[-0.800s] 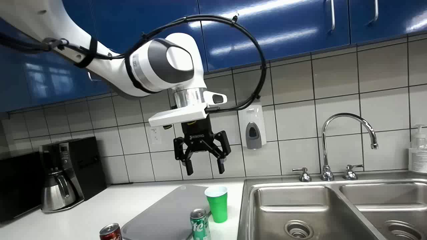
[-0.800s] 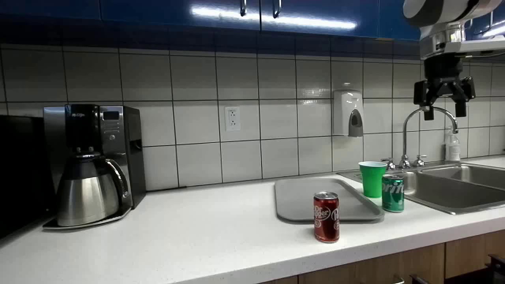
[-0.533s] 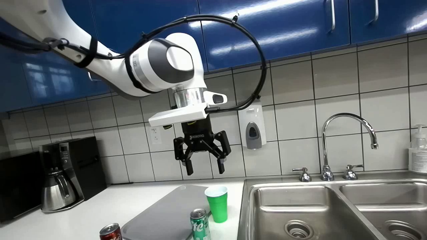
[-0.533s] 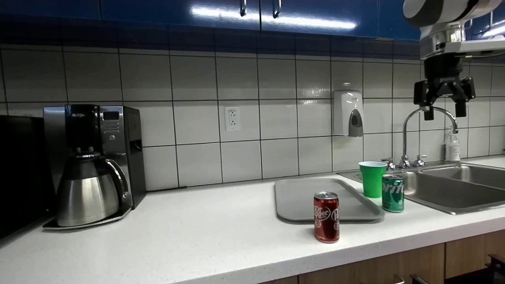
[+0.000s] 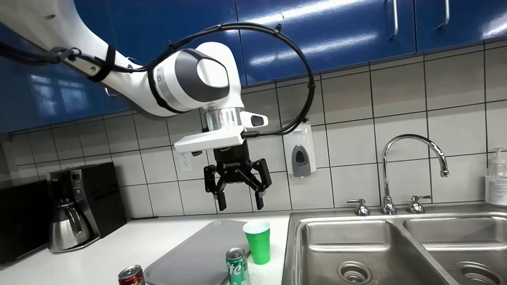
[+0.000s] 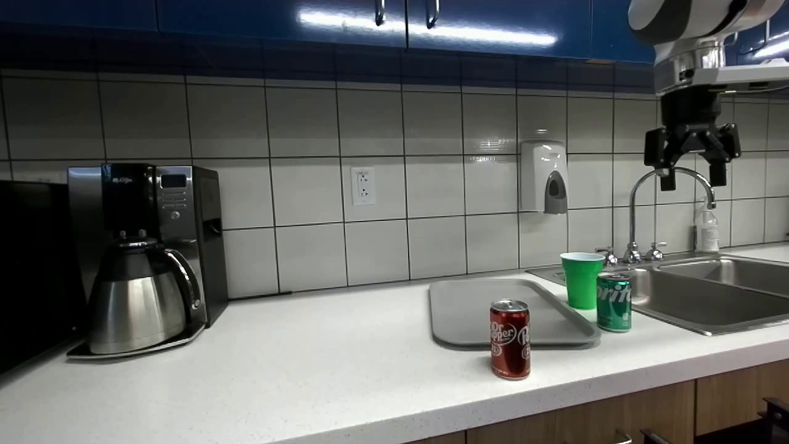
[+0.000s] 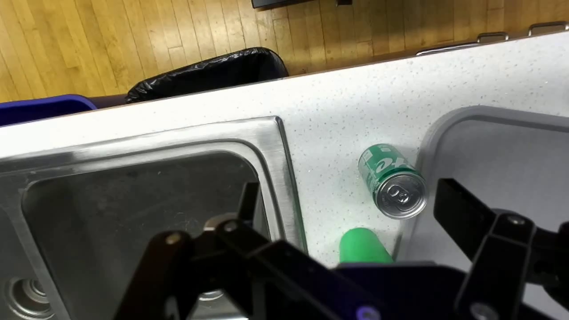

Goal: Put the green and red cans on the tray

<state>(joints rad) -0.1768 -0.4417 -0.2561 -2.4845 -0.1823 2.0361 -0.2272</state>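
Observation:
The green can (image 5: 237, 269) stands upright on the counter beside the grey tray (image 5: 194, 253), close to its edge. It also shows in an exterior view (image 6: 614, 308) and in the wrist view (image 7: 393, 182). The red can (image 6: 510, 342) stands upright on the counter just in front of the tray (image 6: 481, 305). Only its top part (image 5: 132, 276) shows in an exterior view, and it is out of the wrist view. My gripper (image 5: 241, 204) is open and empty, pointing down, high above the counter. In the wrist view the green can lies between the fingertips (image 7: 349, 190), farther below.
A green cup (image 6: 582, 283) stands beside the tray, behind the green can. The metal sink (image 5: 356, 253) with a tall faucet (image 5: 412, 138) adjoins the counter. A coffee maker (image 6: 148, 259) stands far from the cans. A soap dispenser (image 5: 301, 152) hangs on the wall.
My gripper has moved slightly toward the left in both exterior views. It stays open. The cans, cup and tray have not moved.

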